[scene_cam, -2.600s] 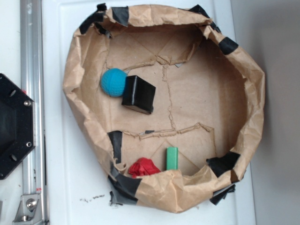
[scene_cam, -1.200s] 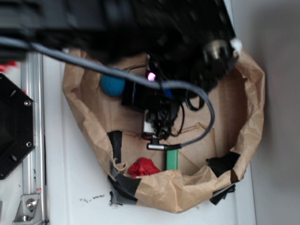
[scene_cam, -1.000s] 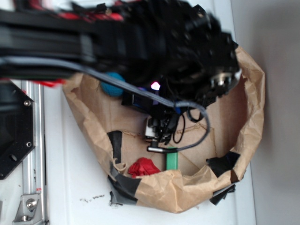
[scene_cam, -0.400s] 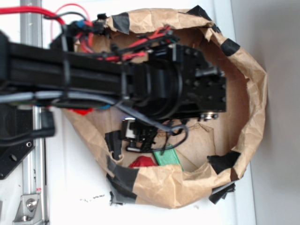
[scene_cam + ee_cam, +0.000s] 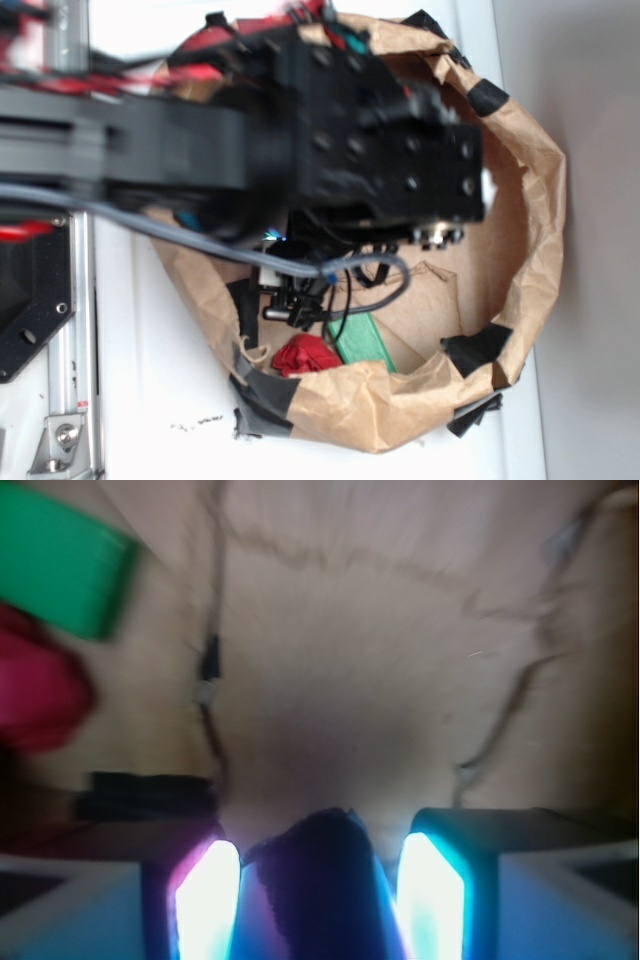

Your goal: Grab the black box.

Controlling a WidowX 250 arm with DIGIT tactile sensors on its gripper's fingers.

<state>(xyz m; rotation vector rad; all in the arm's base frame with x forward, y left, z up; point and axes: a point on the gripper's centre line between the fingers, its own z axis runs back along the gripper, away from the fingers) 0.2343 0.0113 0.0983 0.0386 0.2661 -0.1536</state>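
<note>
Since the last frame my arm [image 5: 250, 150] has slid further over the paper basket [image 5: 530, 250], and its black body now hides more of the floor; the green block [image 5: 362, 340] still lies tilted near the front wall. Left to right in the wrist view: the red crumpled thing [image 5: 35, 685] sits at the left edge, the green block [image 5: 60, 560] just above it, then a strip of black tape [image 5: 150, 795] on the cardboard. My gripper [image 5: 320, 905] comes next, its two glowing fingers [image 5: 205, 900] held apart. The black box [image 5: 320, 880] sits right between them, a dark blurred lump at the bottom middle. I can't tell whether the fingers touch it or merely flank it. In the outside view the box is hidden under my arm.
</note>
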